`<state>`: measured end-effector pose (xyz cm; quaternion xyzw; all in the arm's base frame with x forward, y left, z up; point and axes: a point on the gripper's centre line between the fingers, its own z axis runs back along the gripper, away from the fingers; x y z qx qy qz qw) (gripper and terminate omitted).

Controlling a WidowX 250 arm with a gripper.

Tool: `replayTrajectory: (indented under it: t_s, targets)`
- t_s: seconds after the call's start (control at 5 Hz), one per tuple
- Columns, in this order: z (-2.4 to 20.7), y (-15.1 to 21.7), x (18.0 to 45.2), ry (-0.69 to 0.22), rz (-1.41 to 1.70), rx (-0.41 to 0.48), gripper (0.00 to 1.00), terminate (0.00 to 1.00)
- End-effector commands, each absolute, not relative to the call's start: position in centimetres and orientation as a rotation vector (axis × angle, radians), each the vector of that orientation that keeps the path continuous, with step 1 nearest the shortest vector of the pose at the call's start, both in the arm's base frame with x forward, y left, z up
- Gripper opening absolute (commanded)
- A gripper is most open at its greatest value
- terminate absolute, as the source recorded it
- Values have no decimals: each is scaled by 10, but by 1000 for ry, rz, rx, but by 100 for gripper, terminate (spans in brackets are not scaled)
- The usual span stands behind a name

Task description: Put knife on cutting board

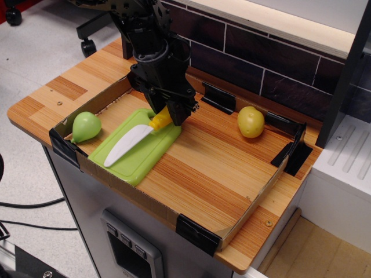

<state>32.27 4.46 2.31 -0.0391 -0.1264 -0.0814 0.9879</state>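
The light green cutting board (145, 152) lies at the left of the wooden tray. The knife (128, 143) has a white blade and a yellow handle. Its blade reaches down-left over the board, low above it or touching it; I cannot tell which. My black gripper (167, 116) stands over the board's far end and is shut on the knife's yellow handle (160, 120). The board's handle hole is hidden behind the gripper.
A green pear-shaped toy (85, 126) lies left of the board. A yellow fruit toy (250, 121) lies at the tray's back right. A cardboard rim (145, 193) with black corner clips surrounds the tray. A dark tiled wall (255, 63) stands behind.
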Motion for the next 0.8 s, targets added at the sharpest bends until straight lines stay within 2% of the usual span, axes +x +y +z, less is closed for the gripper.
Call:
replayTrajectory:
  t_s: [0.0,0.2,0.6]
  targets:
    - [41,46,320,-269,-151,-62,100,0]
    - [49,52,325,-183,-55,-125,100,0]
    - [90,50,339,-273,-81,-118,100,0]
